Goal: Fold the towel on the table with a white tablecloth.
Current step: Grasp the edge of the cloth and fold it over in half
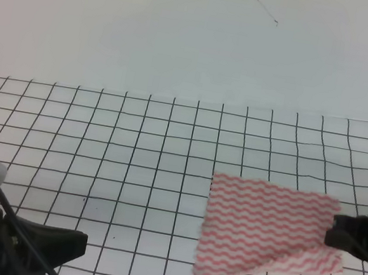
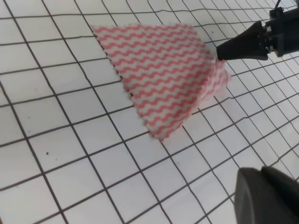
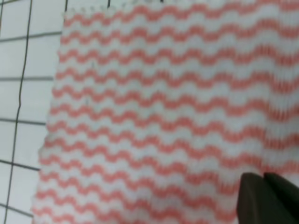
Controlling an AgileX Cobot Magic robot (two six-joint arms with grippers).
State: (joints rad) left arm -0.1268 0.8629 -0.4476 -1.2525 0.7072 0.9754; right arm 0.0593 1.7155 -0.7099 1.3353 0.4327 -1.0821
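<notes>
Pinching the right edge of the thin white towel with pink-red wavy stripes [image 1: 264, 226], the black right claw [image 1: 335, 232] appears mid-fold, clenched on cloth spreading leftward over the grid-printed white tablecloth [image 1: 132, 150], and likely must carry that edge toward the back.

left arm [image 1: 16, 240]: blk, silver cam, blk cable | right gripper [image 2: 223, 50]: blk

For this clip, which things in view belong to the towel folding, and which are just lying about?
Part of the job:
- towel
- white tablecloth on the table
- right gripper, at the towel's right edge

Just there:
- left gripper, away from the towel
- bare wall behind; no loose clutter visible
</notes>
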